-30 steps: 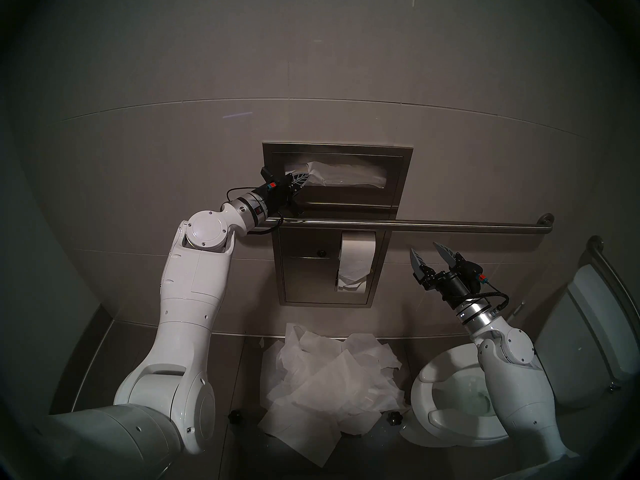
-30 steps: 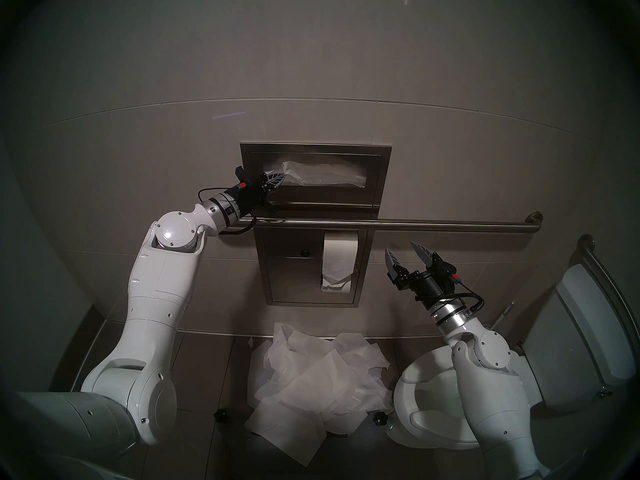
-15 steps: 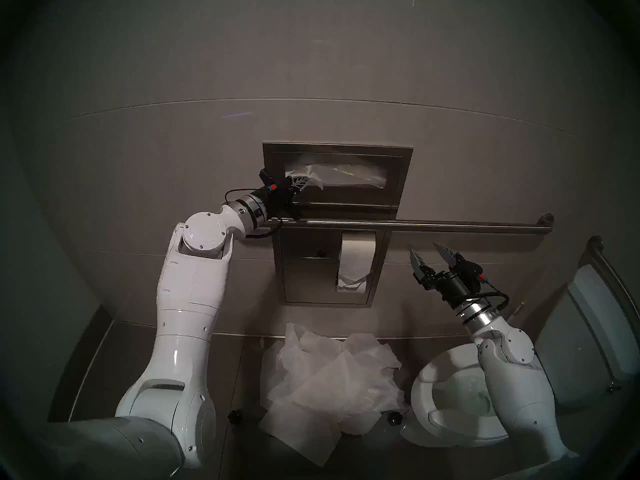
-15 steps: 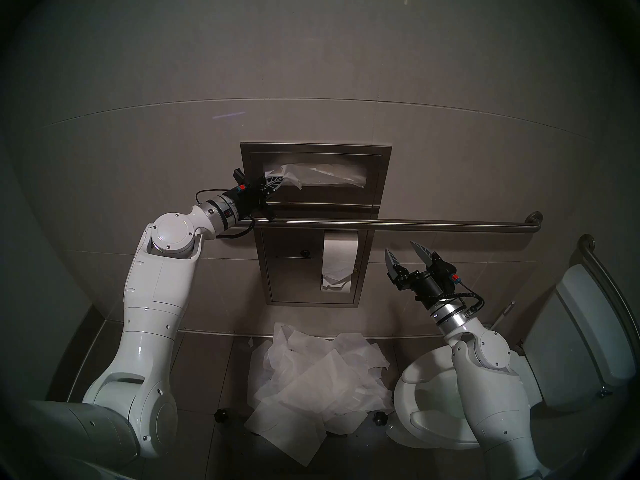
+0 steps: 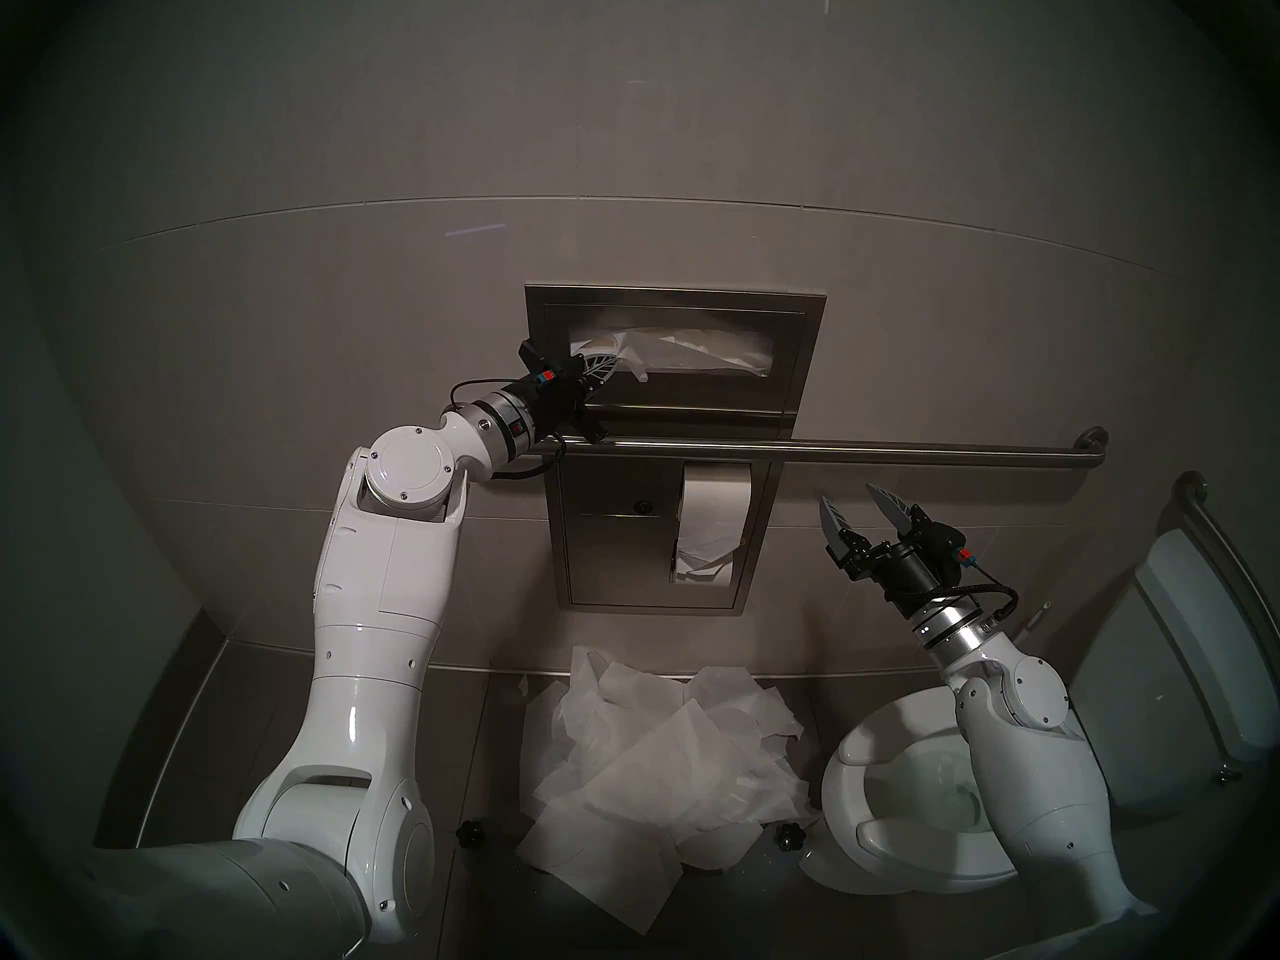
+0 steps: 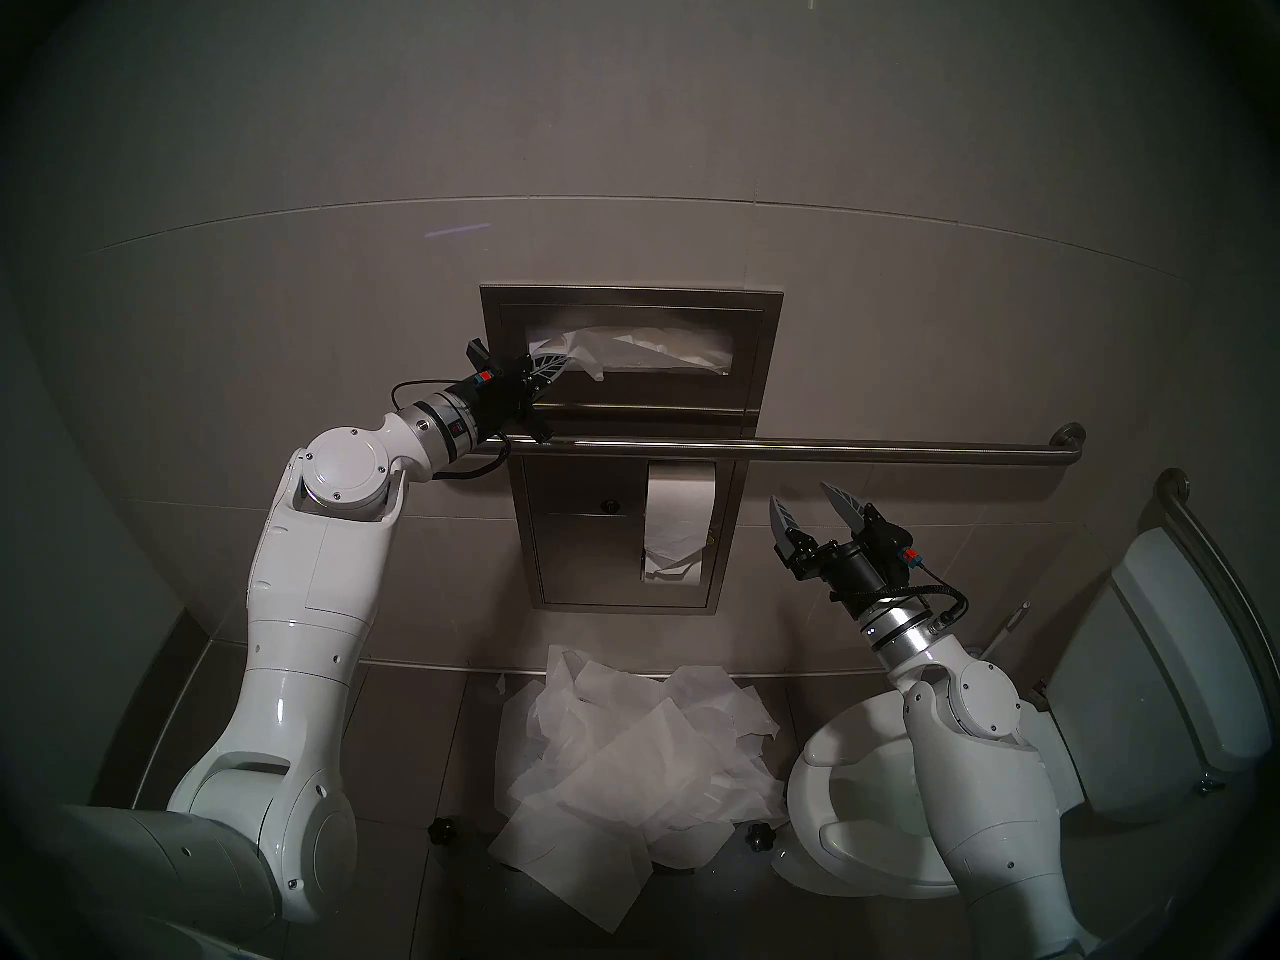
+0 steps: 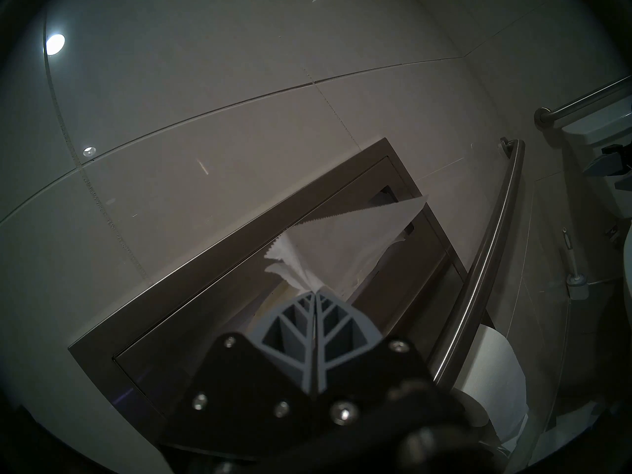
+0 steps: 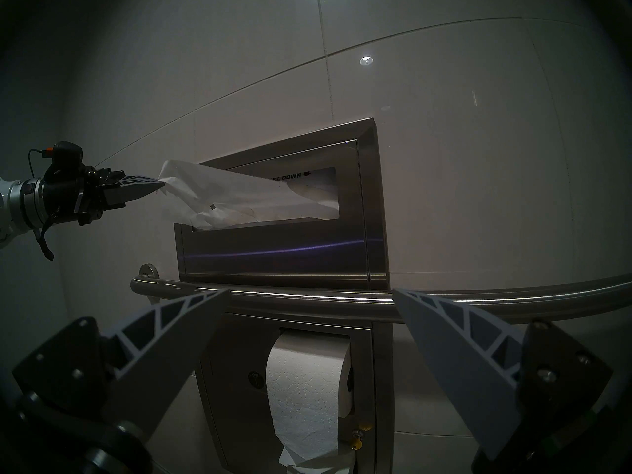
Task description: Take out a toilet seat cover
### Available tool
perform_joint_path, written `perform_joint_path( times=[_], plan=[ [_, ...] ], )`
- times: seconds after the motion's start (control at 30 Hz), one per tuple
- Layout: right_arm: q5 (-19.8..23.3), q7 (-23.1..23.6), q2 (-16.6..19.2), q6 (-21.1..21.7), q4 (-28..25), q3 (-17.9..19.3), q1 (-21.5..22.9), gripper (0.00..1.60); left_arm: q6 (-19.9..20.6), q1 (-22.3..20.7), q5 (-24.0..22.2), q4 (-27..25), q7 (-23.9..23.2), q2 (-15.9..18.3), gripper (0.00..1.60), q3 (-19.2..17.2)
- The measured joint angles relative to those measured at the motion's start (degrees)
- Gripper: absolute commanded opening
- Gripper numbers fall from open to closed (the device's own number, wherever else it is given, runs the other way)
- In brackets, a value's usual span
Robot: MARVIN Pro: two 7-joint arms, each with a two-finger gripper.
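A thin white toilet seat cover sticks out of the slot of the steel wall dispenser. Its left corner is drawn out toward me and stretched taut. My left gripper is shut on that bunched corner, just left of the slot. The rest of the sheet stays inside the dispenser. My right gripper is open and holds nothing, below the grab bar to the right of the dispenser.
A steel grab bar runs across under the dispenser, close below my left wrist. A toilet paper roll hangs in the lower panel. A heap of white paper sheets lies on the floor. The toilet stands at the right.
My left gripper has drawn back slightly to the left, pulling the cover's corner out of the slot. In the last half second it barely moved. The right arm is still.
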Motion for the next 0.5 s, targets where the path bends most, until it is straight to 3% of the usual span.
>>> perform_joint_path(
  times=[0.5],
  plan=[
    [0.00, 0.00, 0.00, 0.00, -0.02, 0.00, -0.02, 1.60, -0.04, 0.17, 0.09, -0.10, 0.01, -0.10, 0.00, -0.04]
  ],
)
